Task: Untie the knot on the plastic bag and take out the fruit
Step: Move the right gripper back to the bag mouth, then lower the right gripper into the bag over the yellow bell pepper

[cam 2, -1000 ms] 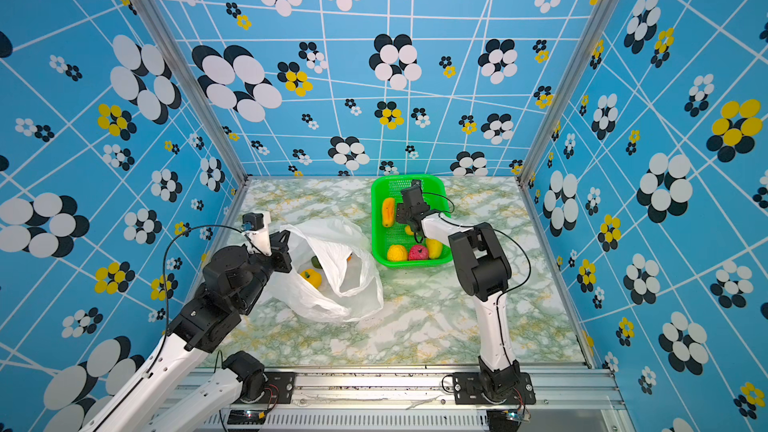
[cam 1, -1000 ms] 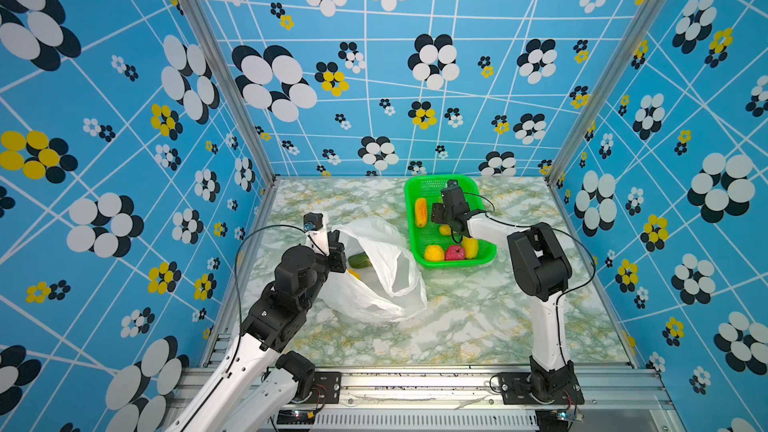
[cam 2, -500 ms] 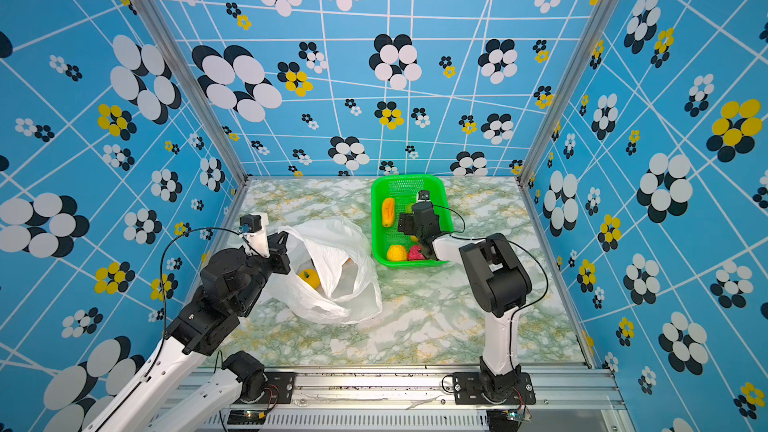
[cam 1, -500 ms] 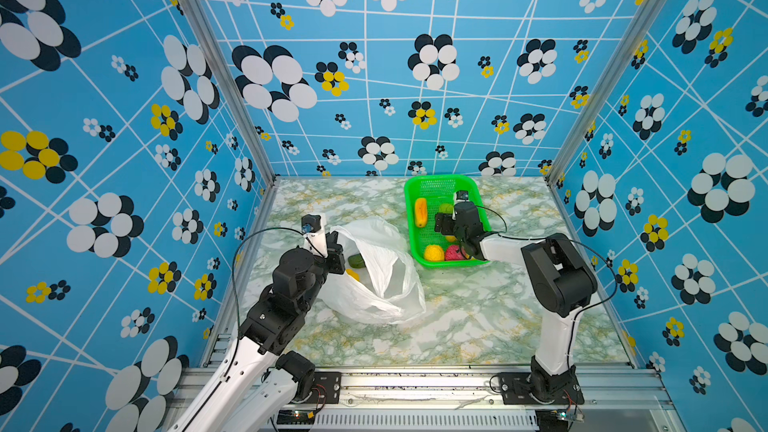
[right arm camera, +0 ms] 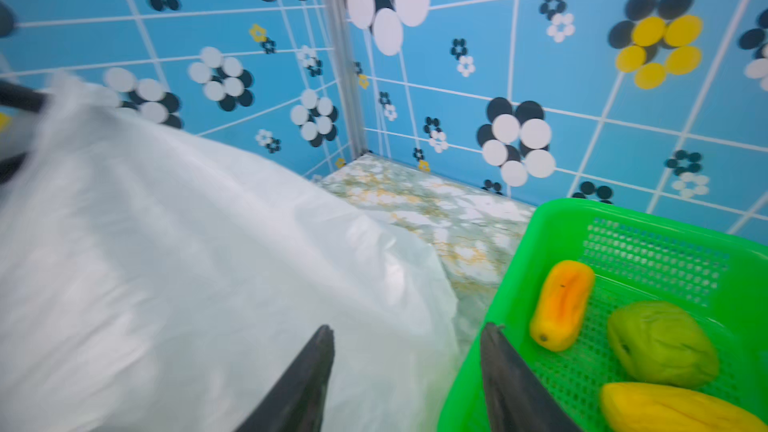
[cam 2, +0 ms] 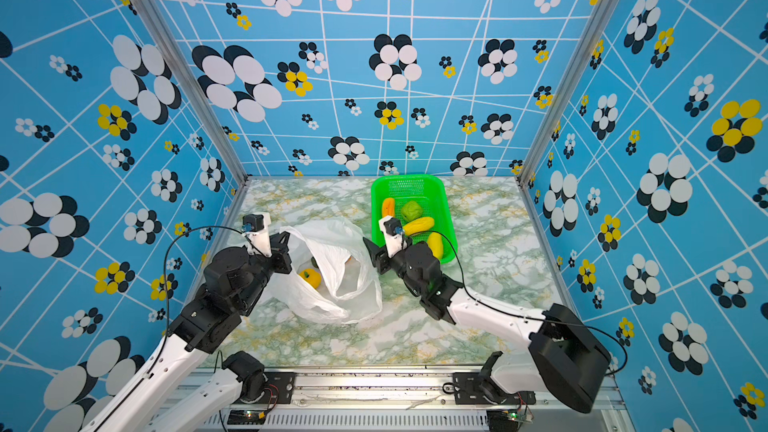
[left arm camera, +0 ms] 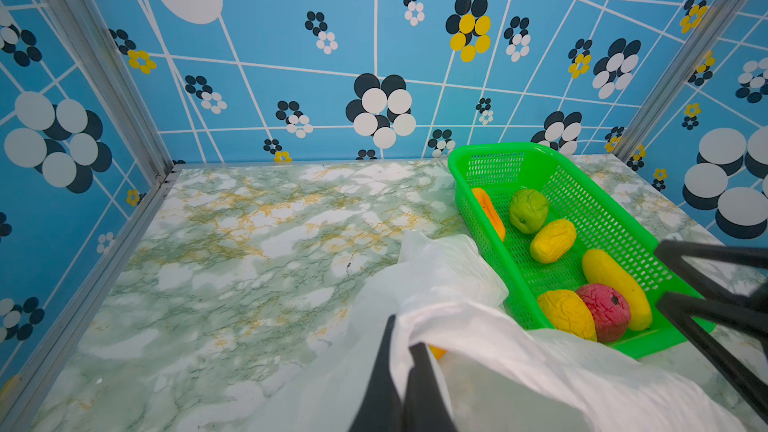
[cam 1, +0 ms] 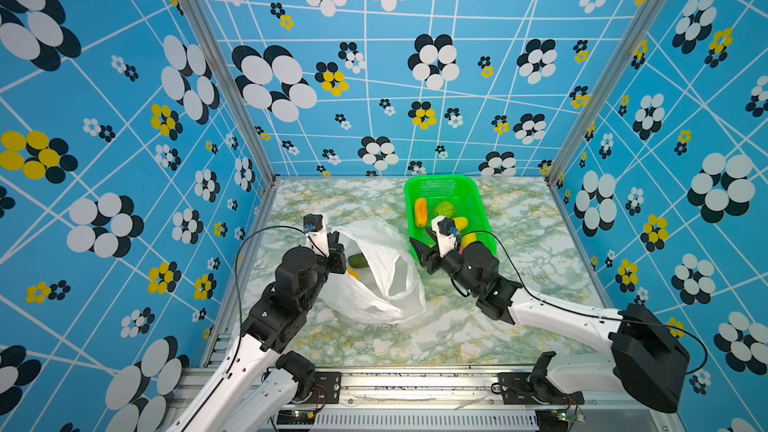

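The plastic bag, a thin translucent white crinkly carrier, lies slumped on the green-veined marble-print table, left of centre, with its mouth gaping upward. My left gripper is clamped on a fold of film at the bag's left rim and holds that edge up. Inside the bag I see a yellow-orange round fruit and, just beyond it, a dark green fruit.

My right gripper hangs empty with its jaws moderately apart. It is just right of the bag, over the gap between the bag and the near left corner of the bright green perforated plastic basket. The basket stands close beside the bag on its right and reaches toward the far wall.

In the basket lie an orange oblong fruit at the left side, a green lumpy fruit, a wrinkled yellow fruit and a long yellow fruit. At the near end are a red bumpy fruit and a second wrinkled yellow fruit, the two touching
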`<state>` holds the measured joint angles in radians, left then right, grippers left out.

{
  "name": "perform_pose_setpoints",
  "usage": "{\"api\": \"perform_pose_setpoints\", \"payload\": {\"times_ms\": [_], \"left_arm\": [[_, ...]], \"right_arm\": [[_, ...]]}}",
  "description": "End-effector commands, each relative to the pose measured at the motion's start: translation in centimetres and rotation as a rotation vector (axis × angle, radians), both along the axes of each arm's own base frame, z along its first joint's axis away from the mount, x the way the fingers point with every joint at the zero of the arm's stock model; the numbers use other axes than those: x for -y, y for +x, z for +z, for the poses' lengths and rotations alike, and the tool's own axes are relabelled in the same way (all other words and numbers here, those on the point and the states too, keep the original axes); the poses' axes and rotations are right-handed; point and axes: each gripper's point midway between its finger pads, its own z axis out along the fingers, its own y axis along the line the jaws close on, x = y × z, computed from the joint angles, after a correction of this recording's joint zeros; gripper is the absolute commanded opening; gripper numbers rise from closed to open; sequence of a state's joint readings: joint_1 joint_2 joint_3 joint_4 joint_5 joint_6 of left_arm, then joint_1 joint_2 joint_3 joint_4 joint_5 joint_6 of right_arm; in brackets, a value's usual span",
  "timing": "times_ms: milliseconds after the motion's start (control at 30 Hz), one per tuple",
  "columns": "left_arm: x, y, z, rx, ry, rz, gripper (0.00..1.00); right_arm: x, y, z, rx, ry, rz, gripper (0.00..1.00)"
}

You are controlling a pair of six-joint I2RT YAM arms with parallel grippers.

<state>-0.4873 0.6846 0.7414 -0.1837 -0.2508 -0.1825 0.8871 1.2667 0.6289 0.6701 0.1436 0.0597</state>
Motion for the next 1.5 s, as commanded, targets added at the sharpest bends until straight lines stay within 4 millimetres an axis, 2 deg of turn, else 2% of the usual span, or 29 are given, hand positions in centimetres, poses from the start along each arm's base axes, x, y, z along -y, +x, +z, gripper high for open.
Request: {"api": "perform_pose_setpoints", "payload": {"times_ms": [0, 67, 167, 267, 300, 433, 533, 667, 800, 867, 967, 1033, 1133, 1200, 1267, 1367, 1467], "left_arm": [[0.1, -0.1, 0.5, 0.004, -0.008, -0.005, 0.00], [0.1, -0.1, 0.5, 0.002, -0.006, -0.006, 0.00], [0.0, -0.1, 0.5, 0.004, -0.005, -0.002, 0.00], [-0.1, -0.1, 0.5, 0.003, -0.003, 0.005, 0.00], [-0.1, -0.1, 0.5, 0.001, -0.003, 0.005, 0.00], [0.2, -0.2, 0.8, -0.001, -0.009, -0.013, 0.00], [0.2, -0.2, 0.7, -0.004, -0.009, -0.013, 0.00], [0.1, -0.2, 0.6, -0.007, -0.006, -0.008, 0.00], [0.0, -0.4, 0.6, 0.000, -0.010, -0.009, 0.00], [0.1, -0.5, 0.6, -0.001, -0.013, -0.015, 0.00], [0.4, -0.6, 0.6, -0.001, -0.016, -0.033, 0.00], [0.7, -0.6, 0.6, 0.000, -0.019, -0.052, 0.00], [1.4, -0.6, 0.7, -0.003, -0.021, -0.089, 0.00], [1.9, -0.6, 0.9, -0.002, -0.021, -0.115, 0.00], [2.3, -0.5, 1.6, 0.000, -0.020, -0.131, 0.00], [2.7, 0.0, 2.3, -0.003, -0.015, -0.142, 0.00], [4.1, 0.3, 2.8, -0.025, -0.005, -0.199, 0.00]], "right_arm": [[-0.1, -3.9, 1.0, 0.076, -0.026, 0.109, 0.46], [0.5, -6.1, 1.7, 0.075, -0.031, 0.151, 0.41], [1.2, -8.9, 1.8, 0.073, -0.038, 0.216, 0.35], [0.6, -11.7, 1.3, 0.093, -0.050, 0.337, 0.32], [0.4, -12.1, 0.9, 0.091, -0.059, 0.347, 0.29], [-0.3, -12.4, -2.3, 0.058, -0.014, 0.351, 0.21], [-1.5, -12.6, -3.7, 0.024, -0.030, 0.365, 0.15], [-3.3, -12.9, -6.0, -0.028, -0.028, 0.390, 0.12], [-5.2, -12.2, -8.3, -0.089, -0.048, 0.380, 0.12], [-6.2, -11.2, -9.3, -0.129, -0.071, 0.343, 0.12], [-8.2, -10.1, -10.7, -0.180, -0.120, 0.307, 0.11], [-9.9, -10.3, -11.2, -0.159, -0.156, 0.307, 0.12], [-12.9, -11.4, -11.8, -0.132, -0.182, 0.326, 0.22], [-14.7, -11.3, -12.5, -0.146, -0.175, 0.326, 0.36], [-16.2, -10.8, -13.6, -0.163, -0.192, 0.297, 0.56], [-17.6, -9.3, -14.1, -0.144, -0.230, 0.197, 0.78], [-19.0, -6.9, -14.9, -0.158, -0.308, 0.059, 0.87]]}}
